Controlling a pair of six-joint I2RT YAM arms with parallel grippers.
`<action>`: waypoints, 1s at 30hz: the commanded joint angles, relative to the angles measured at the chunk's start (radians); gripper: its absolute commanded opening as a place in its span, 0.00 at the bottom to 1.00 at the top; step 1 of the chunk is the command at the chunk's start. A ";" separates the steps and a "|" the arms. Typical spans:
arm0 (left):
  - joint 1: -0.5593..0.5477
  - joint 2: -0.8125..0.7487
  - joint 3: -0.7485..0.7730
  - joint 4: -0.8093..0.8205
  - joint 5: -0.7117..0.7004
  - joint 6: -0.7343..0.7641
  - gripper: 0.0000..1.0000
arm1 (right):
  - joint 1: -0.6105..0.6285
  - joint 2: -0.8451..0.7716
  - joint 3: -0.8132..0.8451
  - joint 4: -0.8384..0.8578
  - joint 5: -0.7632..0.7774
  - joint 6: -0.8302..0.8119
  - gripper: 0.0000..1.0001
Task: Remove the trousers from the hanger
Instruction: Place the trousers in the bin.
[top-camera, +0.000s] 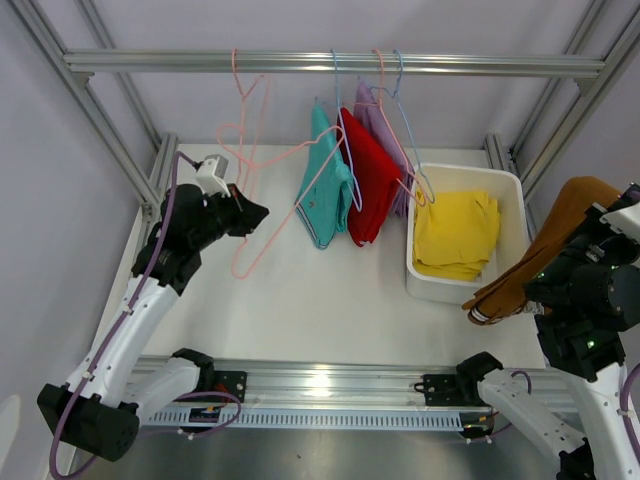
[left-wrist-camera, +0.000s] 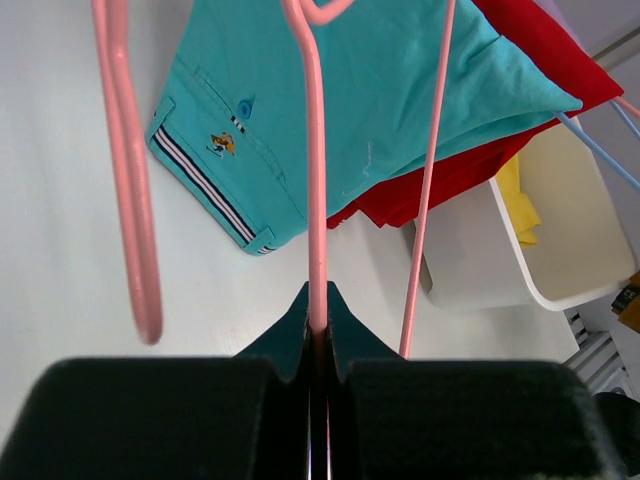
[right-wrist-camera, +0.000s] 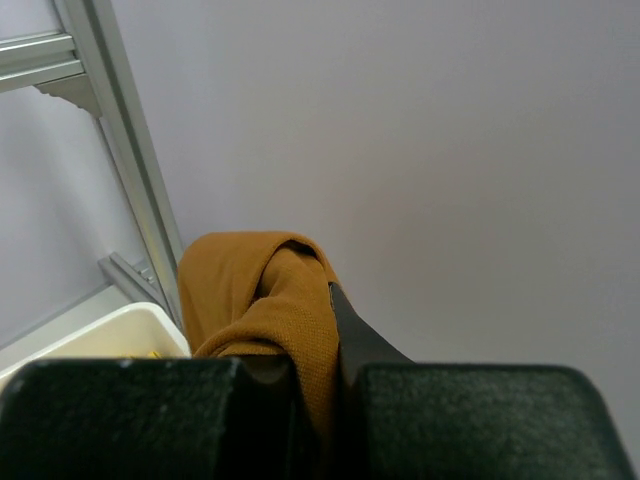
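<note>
My left gripper (top-camera: 255, 213) is shut on a wire of an empty pink hanger (left-wrist-camera: 316, 200) that hangs from the top rail; the wire is pinched between the jaws (left-wrist-camera: 318, 310). The teal trousers (top-camera: 325, 185), the red trousers (top-camera: 372, 185) and the lavender trousers (top-camera: 372, 110) hang on hangers to its right. The yellow trousers (top-camera: 455, 232) lie in the white bin (top-camera: 465, 178). My right gripper (right-wrist-camera: 320, 340) is shut on the brown trousers (right-wrist-camera: 250, 290), which dangle to the right of the bin (top-camera: 545, 250).
An aluminium rail (top-camera: 480, 65) crosses the back, with frame posts (top-camera: 100, 115) at both sides. Blue and pink hanger wires (top-camera: 412, 165) reach down to the bin's left rim. The bin also shows in the left wrist view (left-wrist-camera: 560, 270).
</note>
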 joint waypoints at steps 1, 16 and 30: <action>-0.011 -0.007 0.044 0.035 0.022 0.007 0.01 | -0.028 0.001 0.015 0.046 -0.043 0.094 0.00; -0.025 -0.004 0.048 0.030 0.025 0.011 0.00 | -0.047 0.323 0.069 -0.129 -0.074 0.365 0.00; -0.027 -0.010 0.050 0.029 0.034 0.011 0.01 | -0.080 0.681 0.071 -0.200 -0.210 0.635 0.00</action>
